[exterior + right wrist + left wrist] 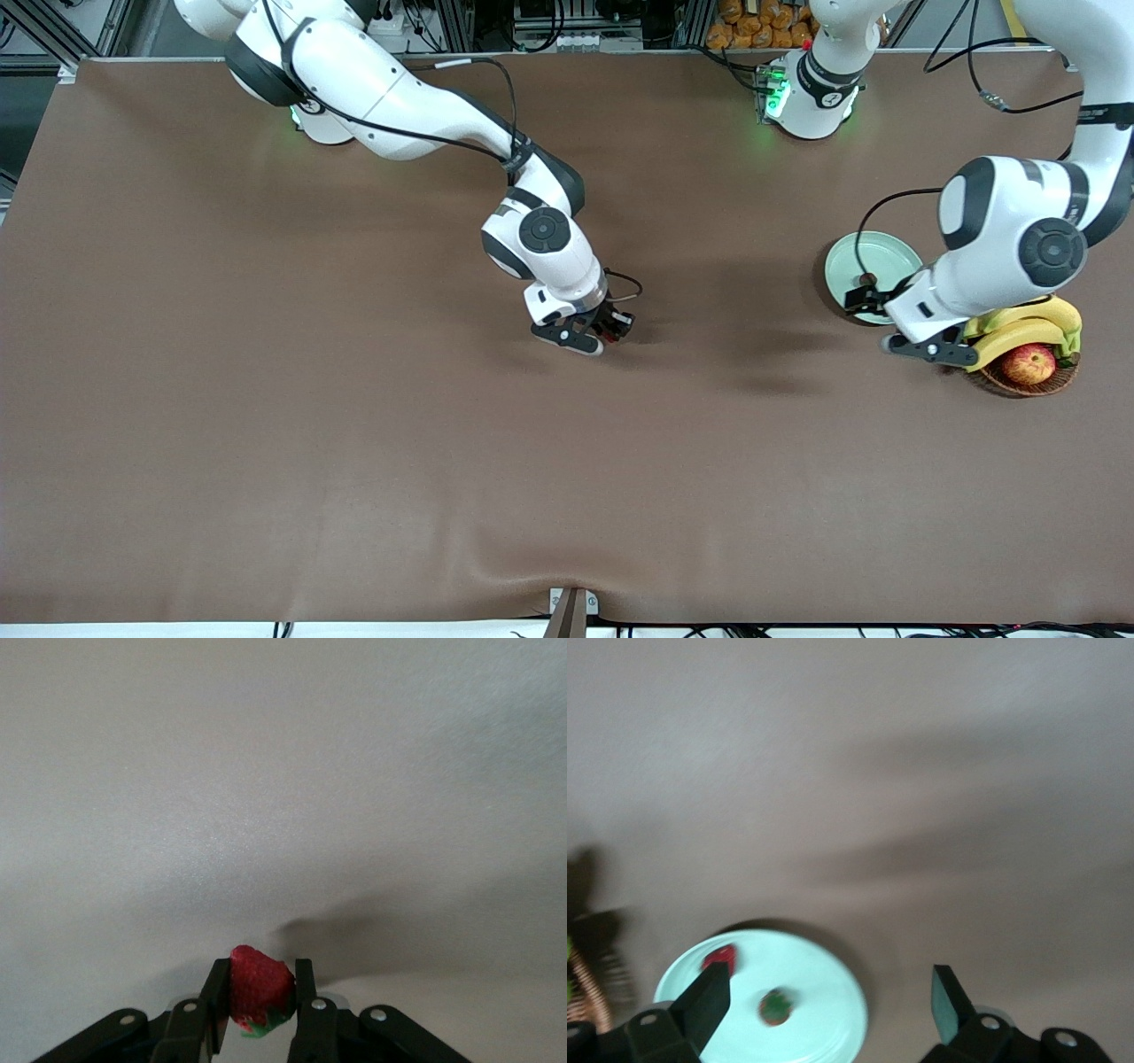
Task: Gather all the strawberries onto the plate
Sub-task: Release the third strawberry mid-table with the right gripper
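You see the brown wicker basket (1028,379) at the left arm's end of the table, holding two yellow bananas (1028,330) and one red-yellow apple (1029,363). It sits just beside the round pale mint-green plate (877,252), nearer the front camera. The left arm crosses over both, hiding part of the plate's rim. The left gripper (833,1010) hangs over the plate's edge with its fingers spread wide and nothing between them. Two small red strawberries lie in the plate: one (720,957) near the rim, one (776,1006) with its green cap showing. The right gripper (262,1001) is low over the bare brown tablecloth (354,425) mid-table, pinching the third strawberry (258,987). That makes three berries, one plate.
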Motion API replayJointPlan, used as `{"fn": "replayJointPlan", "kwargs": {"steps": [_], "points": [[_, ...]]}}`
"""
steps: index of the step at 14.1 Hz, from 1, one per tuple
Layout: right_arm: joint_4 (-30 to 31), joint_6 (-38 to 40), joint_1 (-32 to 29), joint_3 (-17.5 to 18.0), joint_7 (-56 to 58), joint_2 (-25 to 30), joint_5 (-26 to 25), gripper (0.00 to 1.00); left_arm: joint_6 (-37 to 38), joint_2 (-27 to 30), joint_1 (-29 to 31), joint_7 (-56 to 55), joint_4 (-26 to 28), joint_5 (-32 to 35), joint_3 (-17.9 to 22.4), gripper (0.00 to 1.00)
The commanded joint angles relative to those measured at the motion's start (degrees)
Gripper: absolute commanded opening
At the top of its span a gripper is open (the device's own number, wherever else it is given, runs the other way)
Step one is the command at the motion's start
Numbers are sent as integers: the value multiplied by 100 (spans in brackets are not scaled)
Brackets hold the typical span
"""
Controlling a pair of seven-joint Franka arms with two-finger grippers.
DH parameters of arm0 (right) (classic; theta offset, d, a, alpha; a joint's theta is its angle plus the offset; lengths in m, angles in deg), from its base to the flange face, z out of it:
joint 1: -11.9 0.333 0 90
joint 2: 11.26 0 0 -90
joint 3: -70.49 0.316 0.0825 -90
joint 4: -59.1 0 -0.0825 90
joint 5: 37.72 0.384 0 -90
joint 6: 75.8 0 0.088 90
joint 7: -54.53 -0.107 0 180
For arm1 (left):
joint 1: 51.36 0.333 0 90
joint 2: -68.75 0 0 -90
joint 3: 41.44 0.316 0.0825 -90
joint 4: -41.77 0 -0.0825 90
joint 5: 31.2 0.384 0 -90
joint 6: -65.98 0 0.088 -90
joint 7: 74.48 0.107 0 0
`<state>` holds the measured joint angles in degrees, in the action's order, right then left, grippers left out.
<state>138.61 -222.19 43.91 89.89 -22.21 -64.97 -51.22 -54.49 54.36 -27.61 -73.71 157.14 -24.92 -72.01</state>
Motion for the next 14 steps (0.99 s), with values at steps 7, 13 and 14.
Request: {"fn": "replayJointPlan", "kwargs": {"steps": [7, 13, 14], "points": [[-243, 2181, -421, -420, 1447, 1142, -30, 100, -47, -1215, -1336, -1684, -1366, -5, 16, 100], [-138, 3509, -1467, -411, 3365, 2056, -4, 100, -546, -1786, -2302, -2599, -1966, 277, 42, 100], [-146, 3729, -1660, -393, 3803, 2188, 5, 100, -774, -1839, -2452, -2792, -1966, 277, 42, 100]]}}
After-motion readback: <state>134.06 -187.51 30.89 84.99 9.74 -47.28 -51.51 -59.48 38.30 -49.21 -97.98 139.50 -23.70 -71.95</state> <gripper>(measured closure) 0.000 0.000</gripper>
